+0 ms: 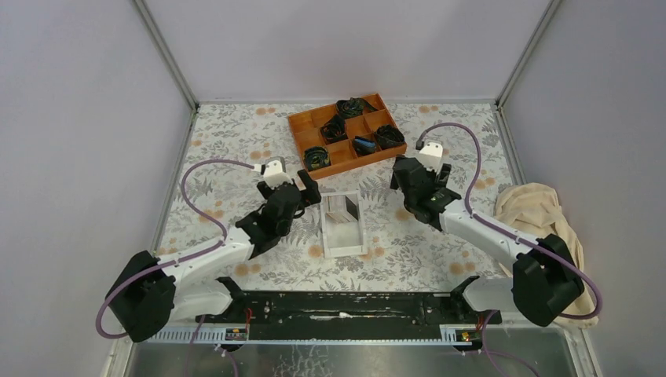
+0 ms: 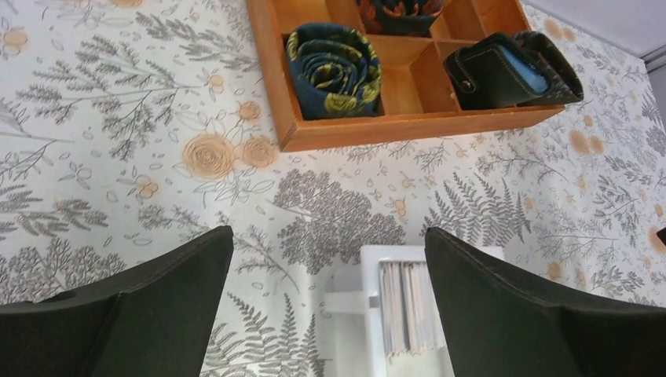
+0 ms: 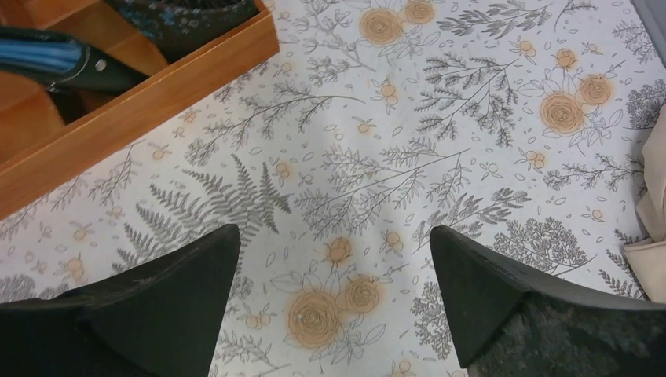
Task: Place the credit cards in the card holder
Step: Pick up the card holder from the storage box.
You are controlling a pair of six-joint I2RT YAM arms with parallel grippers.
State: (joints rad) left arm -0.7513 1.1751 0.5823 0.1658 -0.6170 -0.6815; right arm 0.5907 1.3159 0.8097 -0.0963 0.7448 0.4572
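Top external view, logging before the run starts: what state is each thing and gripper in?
Pale grey-white credit cards: on edge in white open-top box.
Small black folding card holder: folded, in orange wooden tray.
Left gripper: open, empty.
Right gripper: open, empty.
Beige cloth: crumpled.

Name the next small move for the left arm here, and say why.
Probably lower the left gripper toward the credit cards standing in the white box, nudging sideways to centre on them. Its jaws are open and empty, and the cards sit low in the wrist view, close to one finger. The card holder lies in the orange tray.
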